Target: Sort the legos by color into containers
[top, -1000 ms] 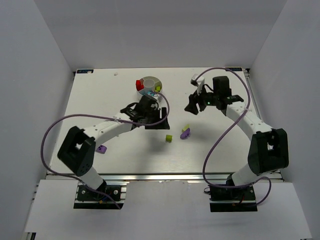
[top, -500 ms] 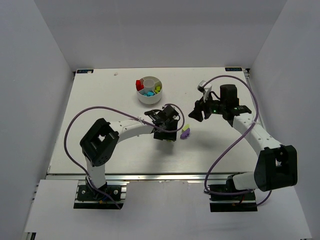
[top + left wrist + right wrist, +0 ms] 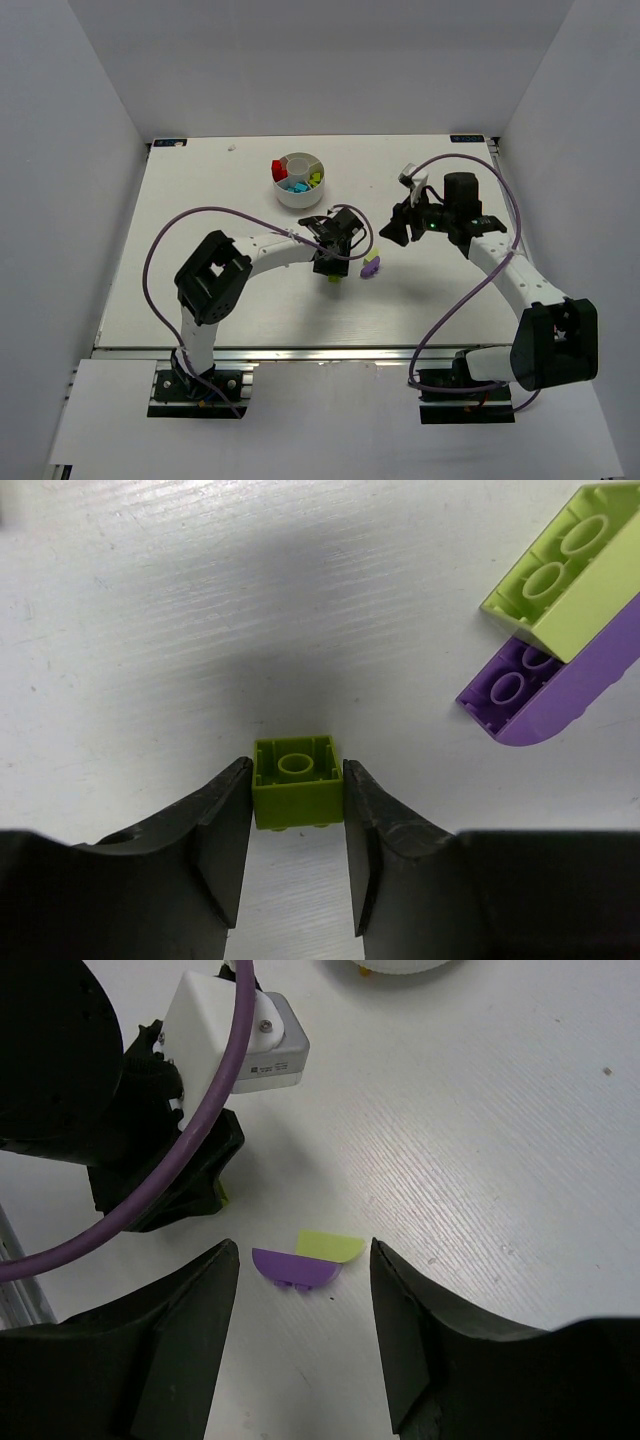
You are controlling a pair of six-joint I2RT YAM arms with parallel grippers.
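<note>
The round white dish (image 3: pixel 297 195) sits at the back centre, with red, cyan and lime legos in its compartments. My left gripper (image 3: pixel 334 264) is down on the table, its jaws closed against both sides of a small lime green brick (image 3: pixel 296 780), which rests on the table. To its right a curved purple brick (image 3: pixel 555 685) and a lime brick (image 3: pixel 565 575) lie touching. My right gripper (image 3: pixel 303 1250) is open and hovers above that pair, the purple brick (image 3: pixel 297 1266) and the lime brick (image 3: pixel 330 1245); it is empty.
The left arm's wrist and purple cable (image 3: pixel 190 1100) lie close to the left of the right gripper. The table's back edge (image 3: pixel 320 137) is just beyond the dish. White walls enclose the table on three sides.
My left gripper has shifted slightly right and settled around the small lime brick. The right gripper has barely moved.
</note>
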